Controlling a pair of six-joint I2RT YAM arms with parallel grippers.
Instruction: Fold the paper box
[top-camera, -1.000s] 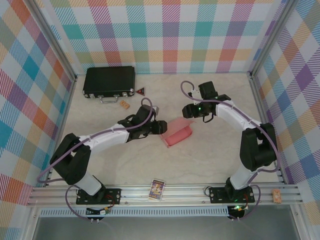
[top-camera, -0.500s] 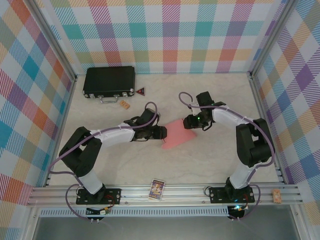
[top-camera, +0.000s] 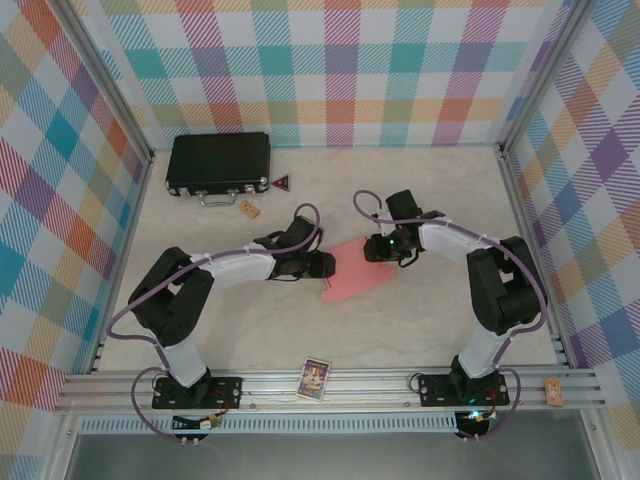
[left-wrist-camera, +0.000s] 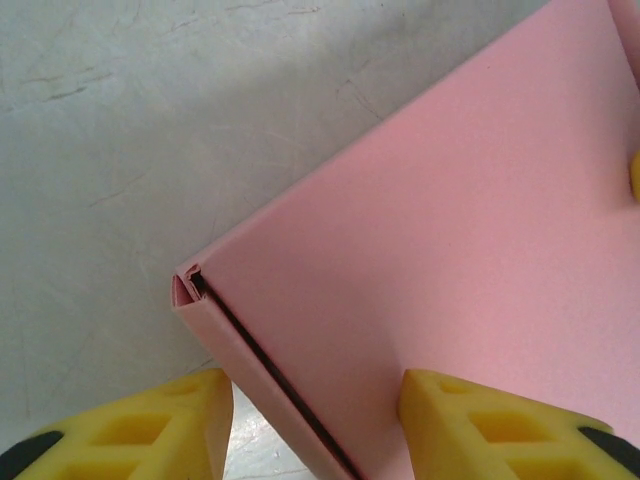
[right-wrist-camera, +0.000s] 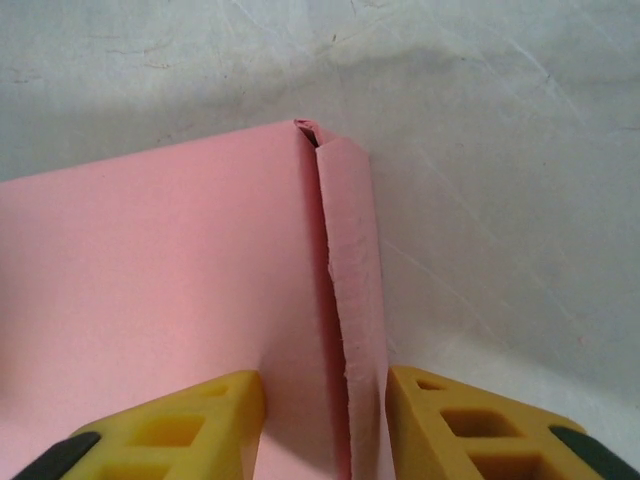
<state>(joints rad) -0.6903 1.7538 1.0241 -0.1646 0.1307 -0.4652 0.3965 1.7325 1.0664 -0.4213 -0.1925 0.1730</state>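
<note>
Your left tool (left-wrist-camera: 310, 382) stands partly open, its two yellow fingers astride one corner of the paper box (left-wrist-camera: 450, 230). One finger sits over the bare table (left-wrist-camera: 120, 120) and the other over the box's flat pink face. The folded edge, with a dark slit along it, runs down between them. The jaws are not closed on the card, and you cannot tell from here whether either finger presses on it. Your right tool (right-wrist-camera: 325, 380) is partly open too and straddles the opposite side of the box. A narrow, slightly crumpled flap runs between its fingers, just beside the finger on the table side. The other finger is over the broad pink face, with a clear gap to the flap. Seen from above, the box lies on the table directly between your two tools, its pink face upward. Your left tool is at one end and your right tool at the other, and both arms reach in low. Well behind your left tool, against the far wall, lies a black case (top-camera: 218, 162). A small red triangle (top-camera: 281, 182) and a small tan block (top-camera: 247, 208) sit between that case and your left tool. A small printed card (top-camera: 315, 378) rests on the rail nearer to you than either tool.
</note>
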